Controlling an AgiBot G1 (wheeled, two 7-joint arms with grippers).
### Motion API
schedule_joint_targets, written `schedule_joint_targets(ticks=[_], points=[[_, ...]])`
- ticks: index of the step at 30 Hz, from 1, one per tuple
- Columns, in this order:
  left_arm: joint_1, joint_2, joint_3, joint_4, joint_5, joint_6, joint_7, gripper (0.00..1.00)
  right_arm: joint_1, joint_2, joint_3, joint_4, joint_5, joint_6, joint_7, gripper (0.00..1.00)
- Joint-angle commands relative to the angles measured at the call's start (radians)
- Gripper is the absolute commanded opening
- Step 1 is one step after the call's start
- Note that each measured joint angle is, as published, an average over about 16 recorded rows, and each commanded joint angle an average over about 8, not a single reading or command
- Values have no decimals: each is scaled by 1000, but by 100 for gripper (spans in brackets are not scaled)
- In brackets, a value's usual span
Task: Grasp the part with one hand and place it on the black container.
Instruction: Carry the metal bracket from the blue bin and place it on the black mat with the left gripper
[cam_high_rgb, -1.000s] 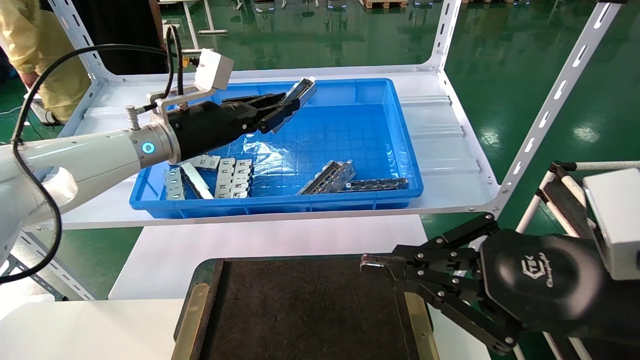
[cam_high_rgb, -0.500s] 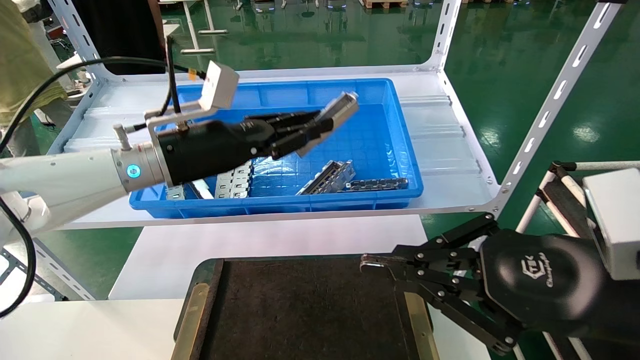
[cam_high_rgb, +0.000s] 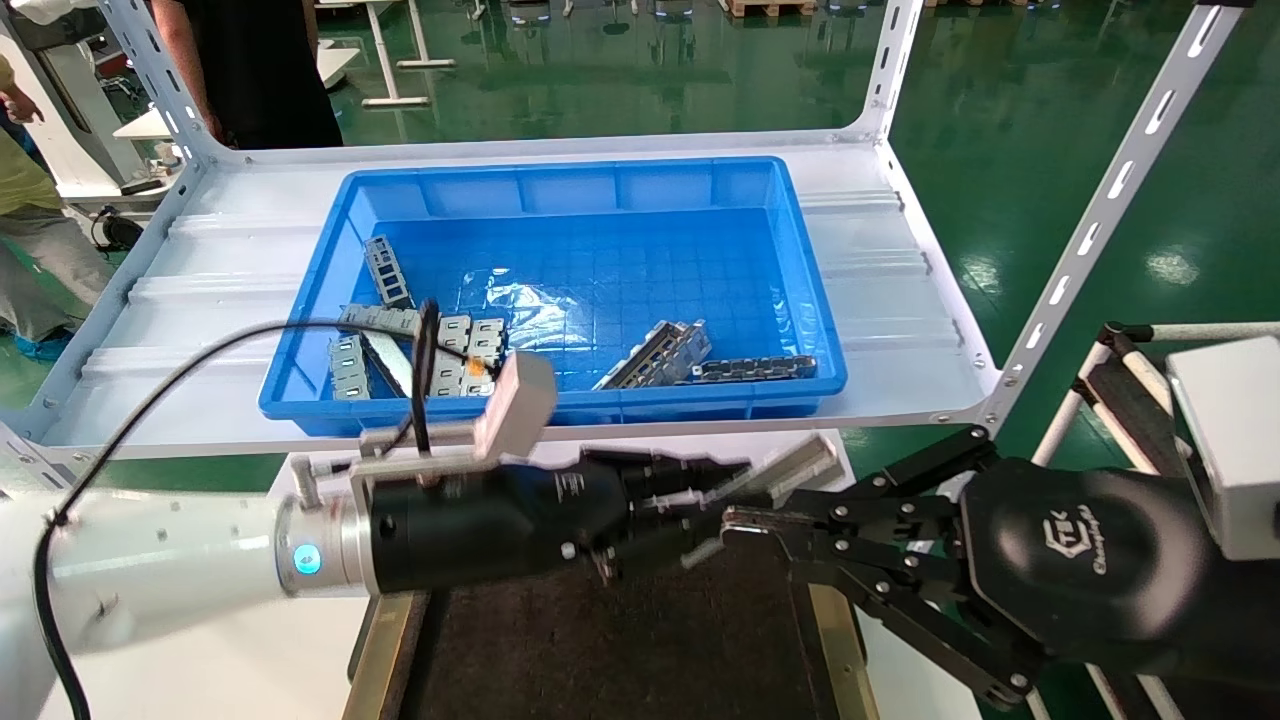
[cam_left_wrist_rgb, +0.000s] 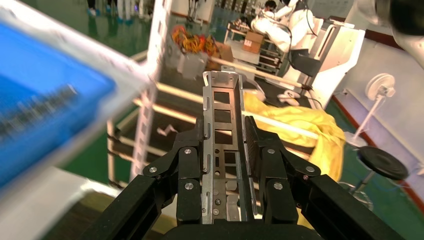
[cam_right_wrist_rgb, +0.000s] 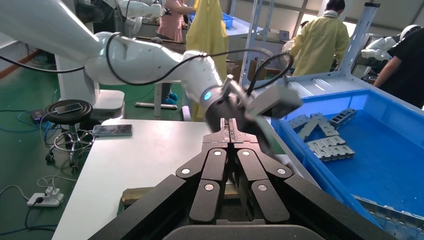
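Observation:
My left gripper (cam_high_rgb: 718, 500) is shut on the part (cam_high_rgb: 795, 468), a narrow silver channel bar with rectangular cutouts. The bar sticks out past the fingertips towards the right. In the left wrist view the part (cam_left_wrist_rgb: 223, 107) runs between the closed jaws of the left gripper (cam_left_wrist_rgb: 225, 137). The gripper hovers over the far edge of the black container (cam_high_rgb: 600, 640), a flat dark tray with brass side strips. My right gripper (cam_high_rgb: 745, 525) is shut and empty at the tray's far right corner, close to the part's tip. It also shows in the right wrist view (cam_right_wrist_rgb: 229, 125).
The blue bin (cam_high_rgb: 825, 340) stands on the white shelf behind the tray. It holds flat tabbed plates (cam_high_rgb: 465, 355), more channel bars (cam_high_rgb: 660, 355) and a dark chain strip (cam_high_rgb: 755, 368). A slotted shelf post (cam_high_rgb: 1100, 210) rises at the right. People stand at the back left.
My left gripper has carried the part out of the blue bin, down and back to the black tray's far edge, near the right gripper. The right arm has not moved.

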Motion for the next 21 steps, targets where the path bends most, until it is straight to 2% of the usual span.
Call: schedule_joint_targets(ticks=[1, 6, 12, 21], points=[[52, -9, 4, -59, -3, -9, -28, 0, 0, 0, 0, 0, 0, 0, 0, 0], [194, -11, 11, -174, 29, -149, -80, 0, 0, 0, 0, 0, 0, 0, 0, 0], [347, 17, 14, -285, 89, -383, -138, 0, 0, 0, 0, 0, 0, 0, 0, 0], [465, 114, 59, -346, 260, -770, -255, 0, 0, 0, -1, 0, 0, 0, 0, 0]])
